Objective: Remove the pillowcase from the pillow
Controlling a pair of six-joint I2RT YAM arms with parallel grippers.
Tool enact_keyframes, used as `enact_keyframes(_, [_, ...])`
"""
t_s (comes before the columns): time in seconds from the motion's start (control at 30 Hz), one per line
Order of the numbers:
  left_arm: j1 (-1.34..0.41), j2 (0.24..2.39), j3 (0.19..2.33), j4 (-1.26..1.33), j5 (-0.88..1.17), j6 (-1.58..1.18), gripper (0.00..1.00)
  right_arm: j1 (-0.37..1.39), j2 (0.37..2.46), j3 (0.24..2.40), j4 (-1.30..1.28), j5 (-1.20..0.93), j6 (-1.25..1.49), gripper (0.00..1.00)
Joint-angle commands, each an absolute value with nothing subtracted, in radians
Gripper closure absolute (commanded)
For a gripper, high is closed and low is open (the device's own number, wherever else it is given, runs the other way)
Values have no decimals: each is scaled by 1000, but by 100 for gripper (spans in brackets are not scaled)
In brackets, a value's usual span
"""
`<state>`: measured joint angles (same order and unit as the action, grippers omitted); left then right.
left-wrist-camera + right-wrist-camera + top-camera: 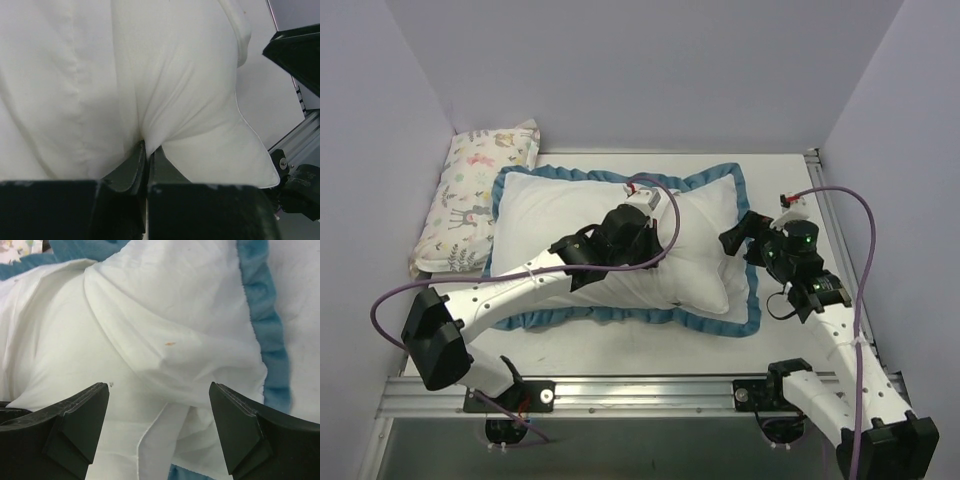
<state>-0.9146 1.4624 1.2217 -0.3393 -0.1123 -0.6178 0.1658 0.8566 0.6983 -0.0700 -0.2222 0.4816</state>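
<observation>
2 claws: left claw [148, 147] pinching pillowcase [752, 300], right claw [159, 390] open, empty; risk: pinch traps pillow beneath, dragging both.

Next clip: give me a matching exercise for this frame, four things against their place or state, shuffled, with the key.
Things:
1. left pincer
2. right pincer
3. small pastel animal-print pillow
4. blue ruffled fabric trim

Places or states:
A. open, gripping nothing
B. far-left corner of the table
C. shut on white fabric of the large white-backed pillowcase
D. runs along the pillowcase's edge

Pairs: 1-C, 2-A, 3-B, 4-D
</observation>
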Motion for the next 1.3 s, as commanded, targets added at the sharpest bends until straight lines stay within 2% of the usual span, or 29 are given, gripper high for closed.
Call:
enact_keyframes(0.0, [-926,1437,1209,-360,-202,-617,100,230,929,742,-78,-235,405,16])
enact_keyframes(0.07, [-948,1436,1209,-360,-204,-617,100,273,959,752,-72,-184,394,17])
enact_keyframes(0.13, [-963,1433,1206,-370,-213,-617,100,282,1017,790,-72,-114,391,26])
enact_keyframes(0.17, [-983,1428,1203,-374,-216,-617,100,284,1038,811,-80,-79,396,32])
enact_keyframes(0.2, [-992,1425,1201,-386,-227,-620,100,279,1078,833,-106,-40,406,45])
enact_keyframes(0.23, [-1003,1421,1187,-393,-230,-623,100,278,1097,866,-107,-6,410,53])
enact_keyframes(0.27, [-1020,1407,1177,-399,-235,-626,100,270,1112,886,-110,56,416,64])
enact_keyframes(0.4, [-1064,1358,1117,-416,-267,-656,100,207,1212,966,-156,130,452,81])
enact_keyframes(0.5, [-1100,1296,1066,-425,-288,-681,100,158,1293,1012,-155,147,465,85])
enact_keyframes(0.7, [-1164,1183,983,-429,-330,-727,100,54,1445,1064,-110,10,521,93])
enact_keyframes(0.73, [-1163,1175,977,-431,-333,-730,100,46,1439,1062,-120,-65,531,92])
enact_keyframes(0.77, [-1163,1172,977,-434,-339,-730,100,51,1416,1049,-111,-84,534,85])
enact_keyframes(0.8, [-1163,1177,983,-440,-350,-726,100,64,1344,1025,-83,-95,519,67])
enact_keyframes(0.87, [-1163,1202,997,-443,-354,-716,100,103,1272,996,-107,-92,502,49])
enact_keyframes(0.9, [-1163,1212,1005,-442,-354,-713,100,113,1206,993,-148,-100,489,46])
enact_keyframes(1.03, [-1163,1265,1055,-434,-359,-696,100,199,1027,893,-182,-104,488,42])
enact_keyframes(1.23, [-1164,1302,1089,-420,-356,-673,100,360,894,784,-271,-34,485,44])
enact_keyframes(1.27, [-1163,1304,1094,-419,-359,-672,100,382,887,755,-279,-3,495,48])
